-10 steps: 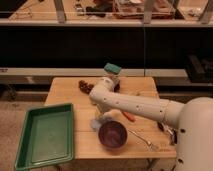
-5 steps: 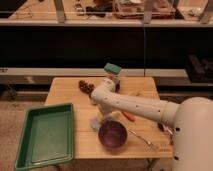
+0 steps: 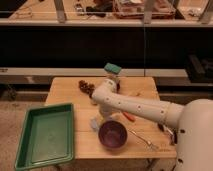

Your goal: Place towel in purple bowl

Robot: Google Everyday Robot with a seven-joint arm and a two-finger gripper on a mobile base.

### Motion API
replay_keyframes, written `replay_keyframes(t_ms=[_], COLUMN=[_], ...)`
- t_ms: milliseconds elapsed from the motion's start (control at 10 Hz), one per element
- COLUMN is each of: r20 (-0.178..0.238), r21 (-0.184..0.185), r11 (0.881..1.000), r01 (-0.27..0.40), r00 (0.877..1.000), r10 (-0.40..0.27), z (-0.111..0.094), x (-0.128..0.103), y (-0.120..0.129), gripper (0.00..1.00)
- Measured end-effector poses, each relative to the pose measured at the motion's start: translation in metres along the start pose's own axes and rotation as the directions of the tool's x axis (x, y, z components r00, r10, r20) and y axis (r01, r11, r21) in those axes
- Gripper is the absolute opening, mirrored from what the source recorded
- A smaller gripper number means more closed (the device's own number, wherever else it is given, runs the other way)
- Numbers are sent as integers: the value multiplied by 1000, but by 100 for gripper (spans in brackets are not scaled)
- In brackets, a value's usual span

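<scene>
i could not tell whether the gripper (image 3: 100,119) was clamped or loose as it hung over the middle of the desk (image 3: 65,93), with the pale towel (image 3: 94,124) bunched at its tip just off the left rim of the purple bowl (image 3: 112,136), which sat near the front edge. the white arm (image 3: 136,107) reached in from the right edge, bent at a high elbow and dropped straight down. against a second ago the elbow had drifted slightly toward the right edge, while bowl and towel stayed put.
</scene>
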Motion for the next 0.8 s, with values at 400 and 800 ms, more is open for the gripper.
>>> replay_keyframes(t_ms=[400, 800], r20=[-44, -58], r21=[97, 224], r11=[994, 966], r01=[53, 131], r00=[998, 991], r10=[-49, -121], z=[-5, -5], x=[-4, -4], y=[-2, -17], gripper=[80, 80])
